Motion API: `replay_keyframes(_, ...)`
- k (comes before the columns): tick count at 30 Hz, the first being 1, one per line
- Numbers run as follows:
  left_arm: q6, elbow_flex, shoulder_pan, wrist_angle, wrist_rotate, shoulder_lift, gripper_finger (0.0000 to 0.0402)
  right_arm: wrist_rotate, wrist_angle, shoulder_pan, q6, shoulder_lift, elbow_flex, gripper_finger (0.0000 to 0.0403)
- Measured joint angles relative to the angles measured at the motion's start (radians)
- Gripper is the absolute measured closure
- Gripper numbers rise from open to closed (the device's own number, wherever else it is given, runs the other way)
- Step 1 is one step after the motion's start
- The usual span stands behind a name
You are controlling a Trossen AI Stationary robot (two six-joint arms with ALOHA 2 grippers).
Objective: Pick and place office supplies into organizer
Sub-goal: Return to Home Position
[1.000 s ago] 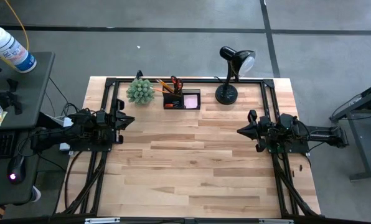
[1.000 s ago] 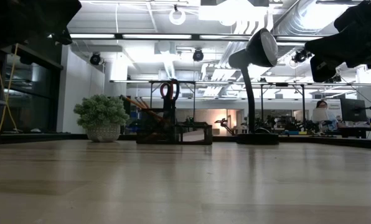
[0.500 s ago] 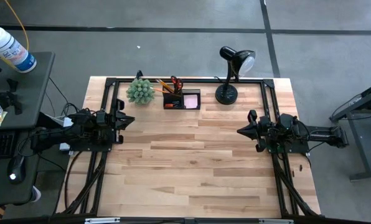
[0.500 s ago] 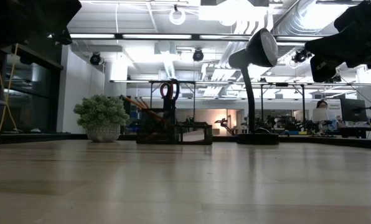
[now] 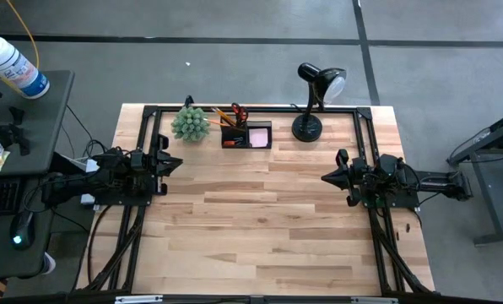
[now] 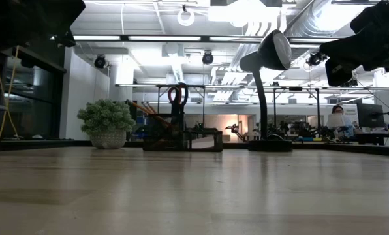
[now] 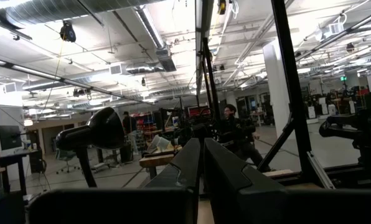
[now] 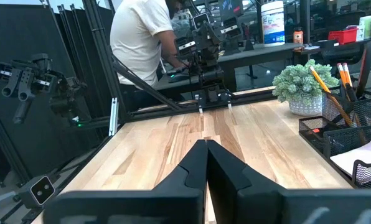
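Observation:
The black mesh organizer (image 5: 246, 135) stands at the table's far edge, between the plant and the lamp. Orange-handled scissors (image 5: 238, 112) and orange pencils (image 5: 224, 115) stick up out of its taller compartment, and a pink sticky-note pad (image 5: 259, 135) lies in its low one. The organizer (image 6: 181, 138) and scissors (image 6: 177, 95) also show in the low view, and its mesh wall (image 8: 344, 134) in the right wrist view. My left gripper (image 5: 177, 163) hovers shut at the table's left side. My right gripper (image 5: 325, 178) hovers shut at the right side. Both are far from the organizer.
A green spiky plant (image 5: 190, 123) in a pot sits left of the organizer; a black desk lamp (image 5: 315, 97) stands to its right. A black frame (image 5: 260, 107) runs along the far edge and both sides. A person (image 8: 139, 43) stands beyond the table's left side.

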Motion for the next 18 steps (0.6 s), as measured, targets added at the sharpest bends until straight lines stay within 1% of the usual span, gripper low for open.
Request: replay_keyframes(18, 0.0, 0.0, 0.0, 0.0, 0.0, 0.0, 0.0389, 0.0, 0.0, 0.0, 0.0, 0.0, 0.0, 0.0398)
